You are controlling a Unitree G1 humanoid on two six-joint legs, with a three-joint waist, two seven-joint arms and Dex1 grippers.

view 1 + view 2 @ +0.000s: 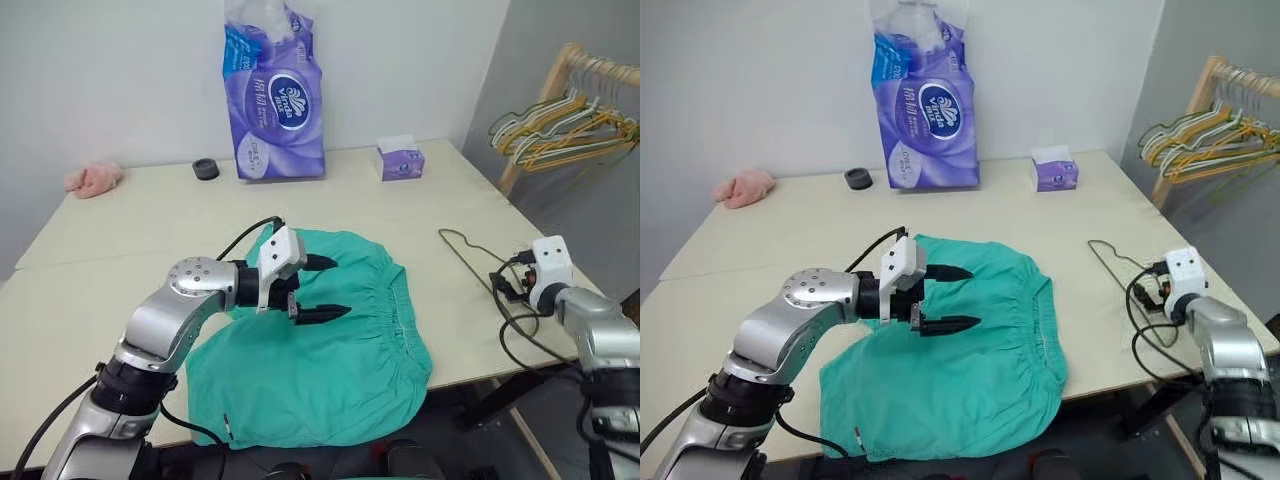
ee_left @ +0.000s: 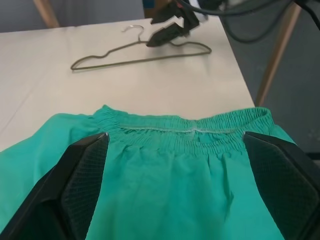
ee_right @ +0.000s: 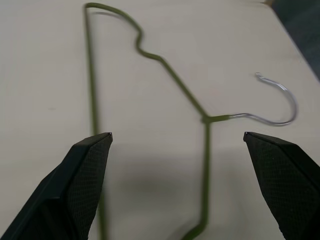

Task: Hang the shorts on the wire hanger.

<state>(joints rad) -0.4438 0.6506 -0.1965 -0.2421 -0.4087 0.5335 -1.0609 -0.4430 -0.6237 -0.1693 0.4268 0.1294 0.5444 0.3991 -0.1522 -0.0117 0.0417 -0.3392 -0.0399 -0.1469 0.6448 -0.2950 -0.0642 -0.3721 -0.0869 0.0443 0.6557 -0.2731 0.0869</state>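
Observation:
The teal-green shorts [image 1: 330, 370] lie flat on the near middle of the table, with the gathered waistband [image 2: 190, 132] toward the right. My left gripper [image 1: 340, 288] hovers well above the shorts, pointing right at the waistband. It is open, with nothing between its fingers [image 2: 75, 185]. The thin olive wire hanger [image 1: 470, 258] lies flat on the table at the right, near the edge, its hook [image 3: 280, 107] bare metal. My right gripper [image 1: 508, 287] hangs above the hanger's middle, open and empty. The hanger frame [image 3: 200, 110] lies below its spread fingers [image 3: 85, 175].
A tall purple tissue pack [image 1: 275, 95], a small tissue box [image 1: 401, 160] and a black round object [image 1: 206, 168] stand along the back of the table [image 1: 120, 250]. A pink fluffy cloth [image 1: 93, 179] lies at the back left. A wooden rack with bunched hangers [image 1: 570, 125] stands beyond the right edge.

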